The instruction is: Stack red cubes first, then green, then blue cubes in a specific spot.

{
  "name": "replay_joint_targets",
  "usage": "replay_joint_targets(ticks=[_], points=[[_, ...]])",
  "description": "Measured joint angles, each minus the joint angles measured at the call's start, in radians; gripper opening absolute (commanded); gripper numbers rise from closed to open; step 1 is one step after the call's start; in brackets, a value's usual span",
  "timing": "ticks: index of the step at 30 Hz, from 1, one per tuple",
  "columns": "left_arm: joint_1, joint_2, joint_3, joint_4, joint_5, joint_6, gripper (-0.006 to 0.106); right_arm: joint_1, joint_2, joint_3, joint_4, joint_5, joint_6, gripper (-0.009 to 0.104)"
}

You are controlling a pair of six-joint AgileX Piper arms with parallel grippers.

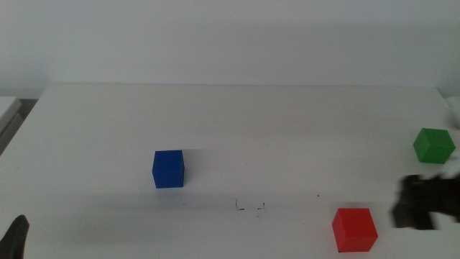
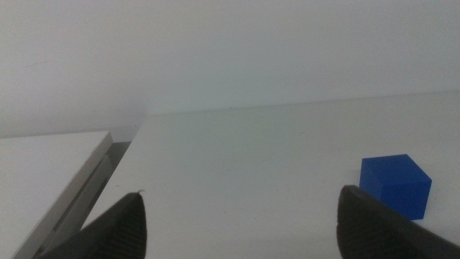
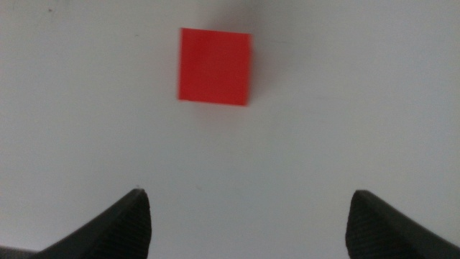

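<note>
**3 cubes unstacked; right gripper beside red cube**

- Red cube [image 1: 354, 229]: near right of the white table [image 1: 237, 122], apart from the pen marks [image 1: 249, 207].
- Green cube [image 1: 433, 145]: far right edge.
- Blue cube [image 1: 168, 169]: left of centre, beyond the marks.
- Marked spot: bare, between blue and red cubes.
- Right gripper [image 3: 248, 216]: just right of the red cube, fingers spread, grasping nothing.
- Left gripper [image 2: 241, 223]: waits at the near left corner, fingers spread, unloaded.
</note>
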Motion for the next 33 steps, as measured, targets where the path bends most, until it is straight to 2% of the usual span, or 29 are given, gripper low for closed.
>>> replay_joint_targets(ticks=[5,15,22,33], points=[[0.000,0.000,0.000,0.000,0.000,0.000,0.087,0.054,0.161,0.000,0.000,-0.123,0.095,0.090],[0.000,0.000,0.000,0.000,0.000,0.000,0.087,0.055,0.355,0.000,-0.020,-0.257,0.172,0.090],[0.000,0.000,0.000,0.000,0.000,0.000,0.087,0.055,0.445,0.000,-0.079,-0.302,0.211,0.090],[0.000,0.000,0.000,0.000,0.000,0.000,0.087,0.055,0.532,0.000,-0.088,-0.355,0.230,0.090]])
